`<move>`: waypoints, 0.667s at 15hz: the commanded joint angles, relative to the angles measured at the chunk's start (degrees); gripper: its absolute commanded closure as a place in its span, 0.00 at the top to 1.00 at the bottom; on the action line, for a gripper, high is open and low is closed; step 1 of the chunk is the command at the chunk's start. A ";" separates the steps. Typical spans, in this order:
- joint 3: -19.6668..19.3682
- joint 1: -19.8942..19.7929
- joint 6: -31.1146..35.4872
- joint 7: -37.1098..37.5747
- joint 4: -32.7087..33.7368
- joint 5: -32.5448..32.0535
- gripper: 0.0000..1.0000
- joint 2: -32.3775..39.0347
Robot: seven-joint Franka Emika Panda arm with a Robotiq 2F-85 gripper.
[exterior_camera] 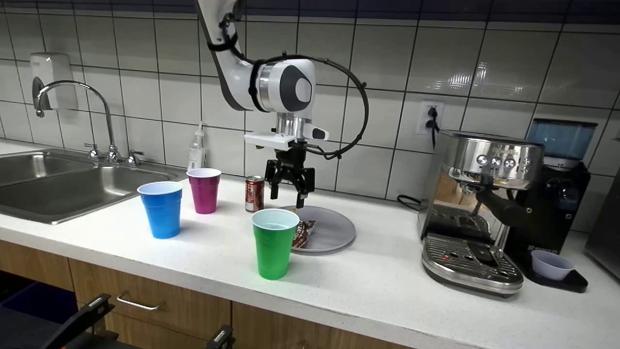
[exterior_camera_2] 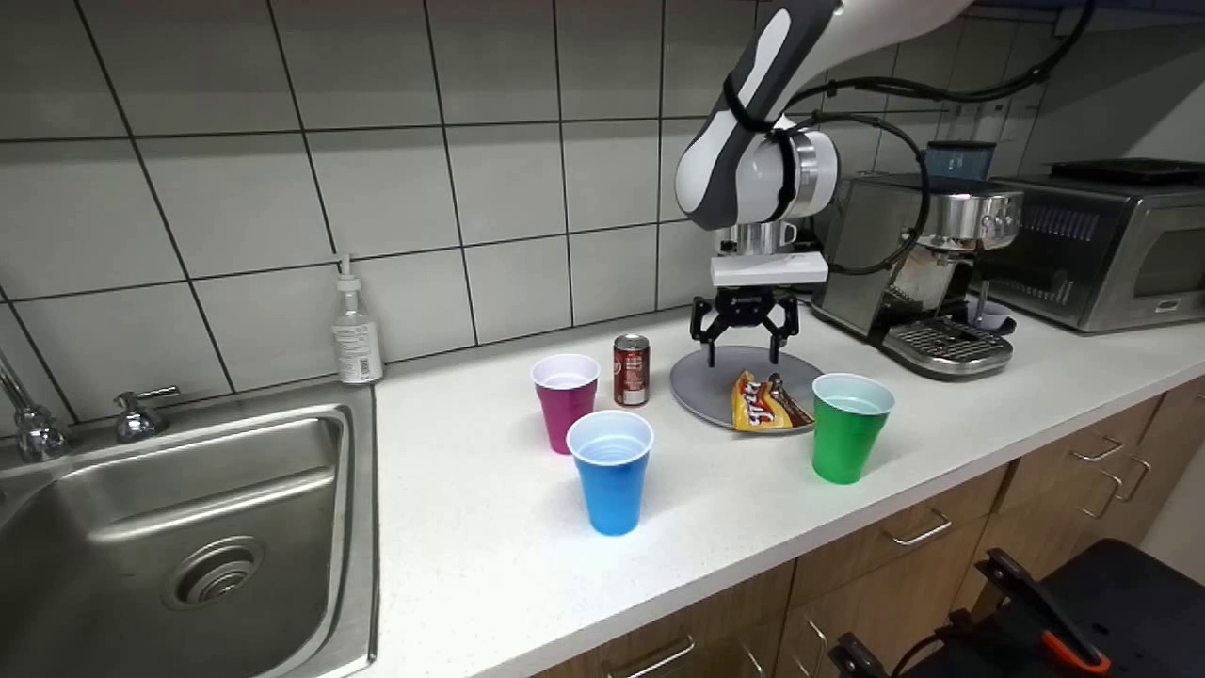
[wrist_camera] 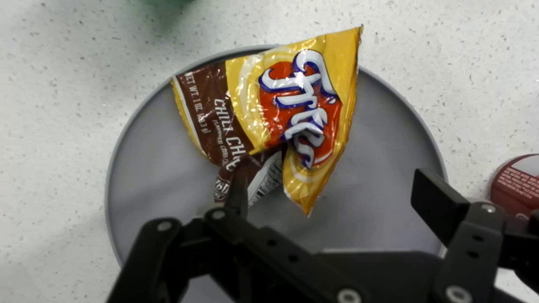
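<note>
In an exterior view, the rectangular stainless-steel sink (exterior_camera_2: 358,490) lies well left of the round grey plate (exterior_camera_2: 695,391), and a clear plastic pump bottle (exterior_camera_2: 357,344) stands well left of the plate too. Then come a tapered magenta plastic cup (exterior_camera_2: 567,405) left of the plate, a tapered blue plastic cup (exterior_camera_2: 614,480) at its front left, and an upright dark red metal can (exterior_camera_2: 632,370) just left of it.

The black two-fingered hand (exterior_camera_2: 743,362) hangs over the plate's back part, fingers well apart, nothing between them. The crumpled yellow-and-brown foil snack bag (exterior_camera_2: 767,405) lies on the plate's front part, one edge jutting past the rim.

For a sound grip on the bag, the hand should probably shift toward the plate's front rim first, so its fingers straddle the puffed middle rather than a thin folded corner. A straight descent, stopping short of pressing the plate, then a light, even squeeze would suit slick foil and likely brittle contents.

At the plate's front right, a tapered green plastic cup (exterior_camera_2: 850,433) on the white surface (exterior_camera_2: 471,527) calls for care. Right of the plate stands a chrome espresso machine (exterior_camera_2: 970,217).
</note>
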 commanded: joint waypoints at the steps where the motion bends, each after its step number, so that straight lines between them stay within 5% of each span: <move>1: -0.57 0.14 1.11 2.65 -4.09 -0.49 1.00 -3.72; 10: -1.38 -0.13 1.57 5.37 -8.14 -0.20 1.00 -6.32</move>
